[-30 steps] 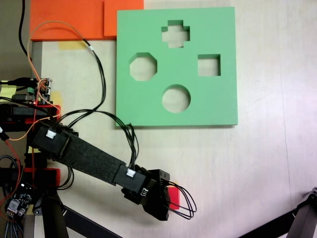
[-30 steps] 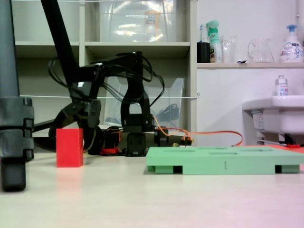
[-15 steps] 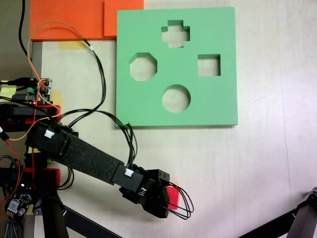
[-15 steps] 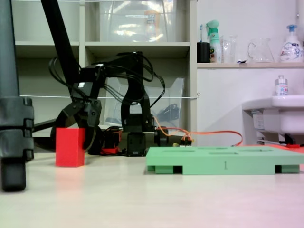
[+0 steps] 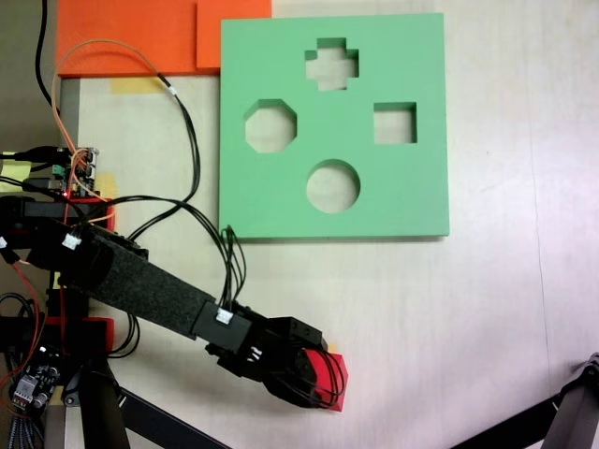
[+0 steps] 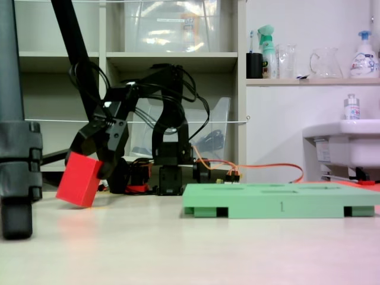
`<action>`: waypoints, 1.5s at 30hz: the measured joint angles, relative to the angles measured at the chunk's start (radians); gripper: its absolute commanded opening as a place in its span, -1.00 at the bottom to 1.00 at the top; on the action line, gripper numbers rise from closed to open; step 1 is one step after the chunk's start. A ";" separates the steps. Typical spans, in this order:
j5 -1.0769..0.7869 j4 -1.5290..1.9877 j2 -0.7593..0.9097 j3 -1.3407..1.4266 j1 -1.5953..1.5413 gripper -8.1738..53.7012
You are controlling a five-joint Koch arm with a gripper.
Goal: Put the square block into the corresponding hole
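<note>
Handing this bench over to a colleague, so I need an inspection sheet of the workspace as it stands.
Surface: pale table, bare at right in the top-down fixed view.
Job's things: square block tilted, one corner still on the table; green board flat, square hole empty.
Clutter: orange slabs at the board's far corner.
Grippers: gripper shut on the square block.
Cables: black wire bundle and orange wire loop over the table.
Surroundings: shelves, bottles, sink.

counts on my table

i count one red square block [image 5: 333,379], one green foam board [image 5: 281,196] with four cutouts: one cross [image 5: 332,64], one octagon [image 5: 270,127], one square hole [image 5: 395,123], one circle [image 5: 333,185]; two orange foam slabs [image 5: 131,33] far left, one arm [image 5: 140,285].
</note>
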 measured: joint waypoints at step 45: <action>0.857 0.611 -0.031 -0.695 -0.919 -0.60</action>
